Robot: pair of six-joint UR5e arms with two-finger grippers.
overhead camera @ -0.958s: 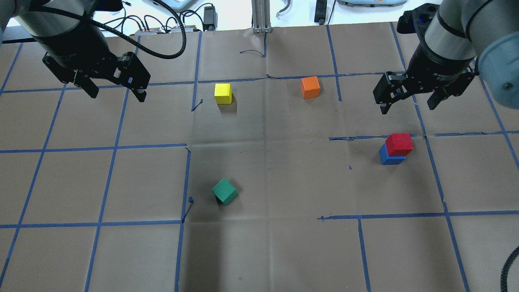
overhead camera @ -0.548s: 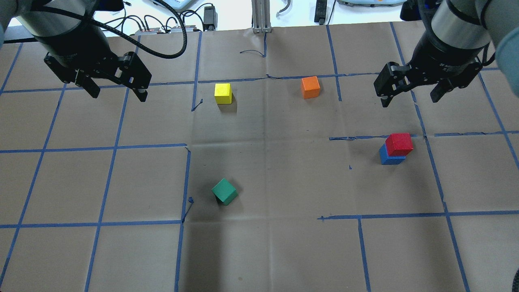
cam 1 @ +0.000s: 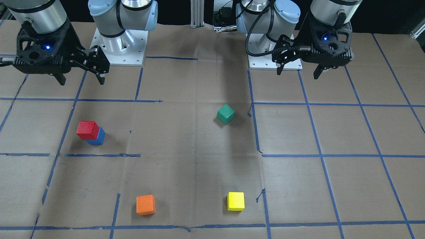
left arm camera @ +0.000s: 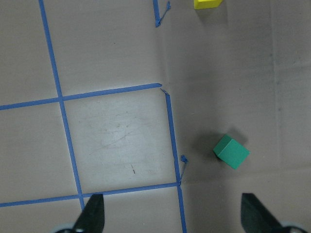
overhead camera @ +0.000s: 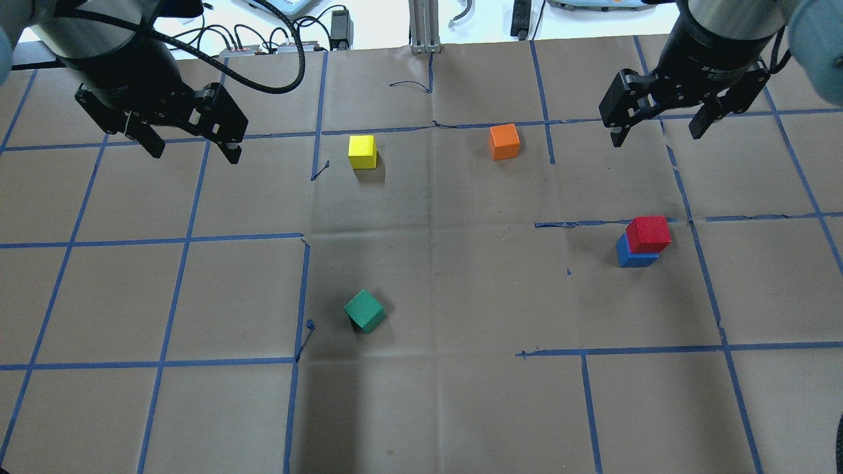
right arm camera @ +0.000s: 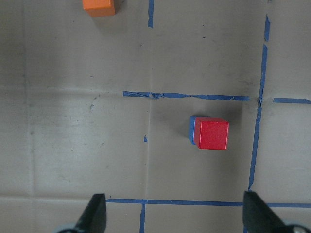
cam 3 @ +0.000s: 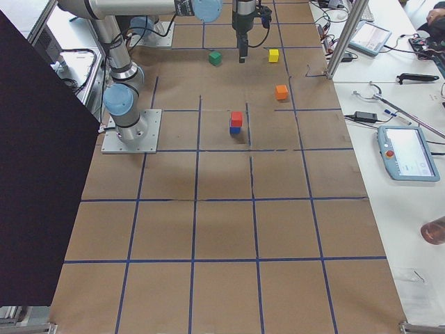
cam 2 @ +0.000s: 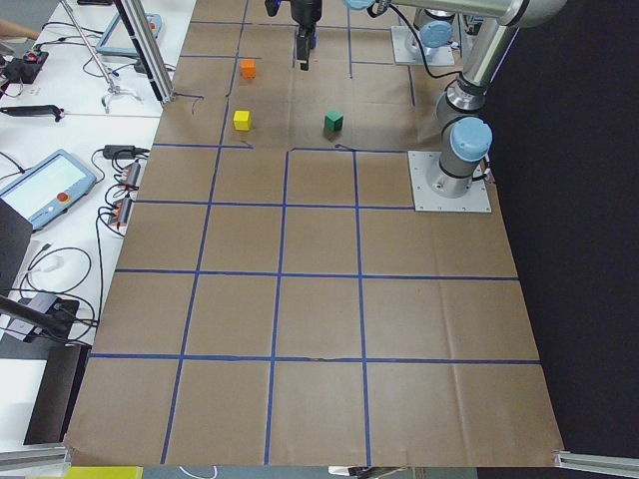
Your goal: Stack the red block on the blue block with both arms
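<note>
Right gripper (overhead camera: 657, 131) now farther back from stack than a second ago, nearer table's far edge; left gripper (overhead camera: 193, 150) barely shifted. Both hang above table, fingers spread wide, nothing held. Red block (overhead camera: 649, 233) sits on blue block (overhead camera: 633, 257), offset, strip of blue showing along one side. Both matte, square-edged cubes. Open brown paper (overhead camera: 461, 296) all round stack. Orange cube (overhead camera: 504, 141), yellow cube (overhead camera: 362, 151), green cube (overhead camera: 364, 311) well apart from it. Paper creased; blue tape grid (overhead camera: 132, 241) ragged in places.
</note>
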